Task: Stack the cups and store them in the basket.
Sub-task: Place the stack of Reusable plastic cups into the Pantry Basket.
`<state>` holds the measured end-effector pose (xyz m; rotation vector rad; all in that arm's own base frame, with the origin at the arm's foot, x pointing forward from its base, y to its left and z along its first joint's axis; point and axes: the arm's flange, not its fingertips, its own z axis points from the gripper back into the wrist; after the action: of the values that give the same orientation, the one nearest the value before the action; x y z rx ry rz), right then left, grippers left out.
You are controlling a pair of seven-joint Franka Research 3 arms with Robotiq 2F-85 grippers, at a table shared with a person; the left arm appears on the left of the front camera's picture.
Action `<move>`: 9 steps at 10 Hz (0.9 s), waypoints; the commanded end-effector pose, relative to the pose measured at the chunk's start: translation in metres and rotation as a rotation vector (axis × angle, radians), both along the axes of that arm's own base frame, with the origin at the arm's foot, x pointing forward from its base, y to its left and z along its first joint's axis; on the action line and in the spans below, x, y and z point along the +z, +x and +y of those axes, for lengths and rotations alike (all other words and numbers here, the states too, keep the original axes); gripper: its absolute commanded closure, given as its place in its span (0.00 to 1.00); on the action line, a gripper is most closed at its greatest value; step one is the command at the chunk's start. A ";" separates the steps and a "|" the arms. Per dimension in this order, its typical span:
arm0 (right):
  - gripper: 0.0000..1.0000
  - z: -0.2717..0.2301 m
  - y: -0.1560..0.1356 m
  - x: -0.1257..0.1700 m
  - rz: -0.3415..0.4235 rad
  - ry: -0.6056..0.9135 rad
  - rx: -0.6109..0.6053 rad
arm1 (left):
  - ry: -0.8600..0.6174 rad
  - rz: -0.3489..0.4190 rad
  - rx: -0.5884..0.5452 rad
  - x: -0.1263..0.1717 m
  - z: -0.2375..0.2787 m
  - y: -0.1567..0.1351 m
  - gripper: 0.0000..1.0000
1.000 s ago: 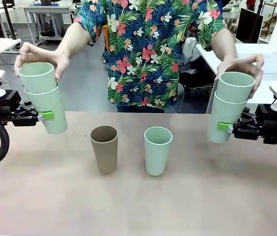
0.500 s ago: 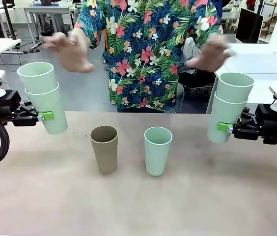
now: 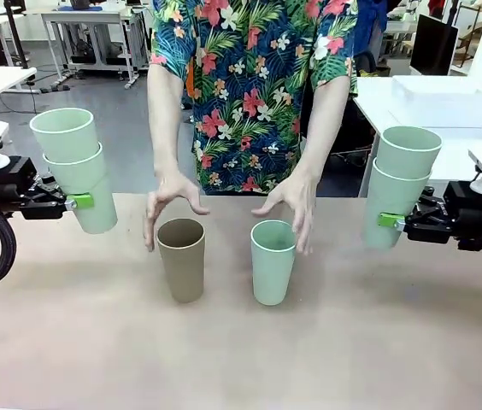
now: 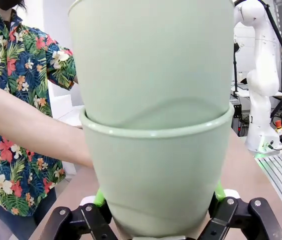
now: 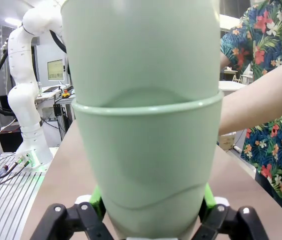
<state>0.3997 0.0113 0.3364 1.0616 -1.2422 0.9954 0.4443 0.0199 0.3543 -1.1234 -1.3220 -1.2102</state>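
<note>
Above the table's left edge my left gripper (image 3: 83, 202) is shut on a stack of two mint cups (image 3: 77, 169); close up, that stack (image 4: 156, 125) stands between the green pads. At the right my right gripper (image 3: 388, 220) is shut on a second stack of two mint cups (image 3: 399, 184), seen near as a stack (image 5: 143, 125). On the table stand a tan-brown cup (image 3: 181, 258) and a single mint cup (image 3: 273, 260), both upright. The person's hands (image 3: 166, 198) hover at these two cups. The basket (image 3: 442, 98) sits on a white table at the far right.
The person in a floral shirt (image 3: 254, 85) stands at the far side of the table (image 3: 241, 359). The other arm's white links (image 4: 261, 75) show beyond the stack in each wrist view.
The person's hands have let go of the upper cups of both held stacks and dropped to the two cups standing on the table. Neither arm has moved.
</note>
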 end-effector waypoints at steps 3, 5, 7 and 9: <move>0.15 -0.001 0.002 0.003 -0.010 -0.001 0.000 | -0.005 -0.009 0.004 0.004 0.001 -0.001 0.14; 0.15 -0.001 0.002 0.003 -0.010 -0.001 0.000 | -0.005 -0.009 0.004 0.004 0.001 -0.001 0.14; 0.15 -0.001 0.002 0.003 -0.010 -0.001 0.000 | -0.005 -0.009 0.004 0.004 0.001 -0.001 0.14; 0.15 -0.001 0.002 0.003 -0.010 -0.001 0.000 | -0.005 -0.009 0.004 0.004 0.001 -0.001 0.14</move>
<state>0.3997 0.0113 0.3364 1.0616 -1.2422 0.9954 0.4443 0.0199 0.3543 -1.1234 -1.3220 -1.2102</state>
